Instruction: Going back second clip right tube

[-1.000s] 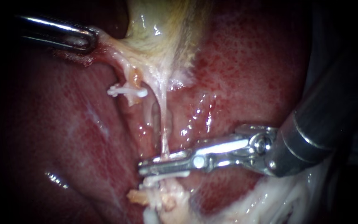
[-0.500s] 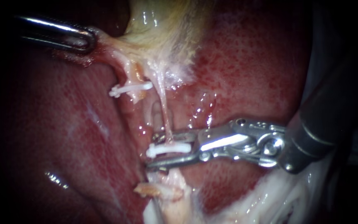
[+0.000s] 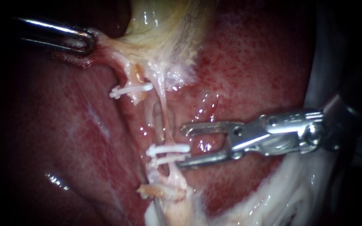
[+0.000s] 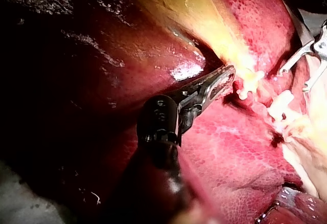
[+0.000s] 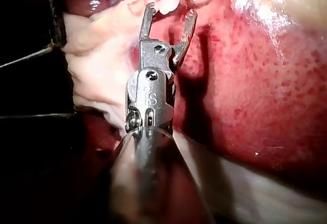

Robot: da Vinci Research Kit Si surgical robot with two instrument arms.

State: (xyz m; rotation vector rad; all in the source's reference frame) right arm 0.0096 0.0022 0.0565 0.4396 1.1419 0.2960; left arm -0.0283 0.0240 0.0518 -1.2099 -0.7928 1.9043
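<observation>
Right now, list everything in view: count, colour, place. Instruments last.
dark red liver: one, mottled red, fills the background under everything.
yellowish gallbladder: one, pale yellow, at the top of the endoscope view.
thin pale right tube: one, whitish, runs from the gallbladder down to the lower clips.
short left tube: one, pale orange, beside the right tube.
white plastic clips: three; one across the left tube, two stacked close across the right tube.
white fatty tissue: one patch, under the right instrument's shaft.
left instrument: one, steel, jaws shut on the gallbladder's edge.
right instrument: one, steel, jaws open, tips next to the two lower clips.
</observation>
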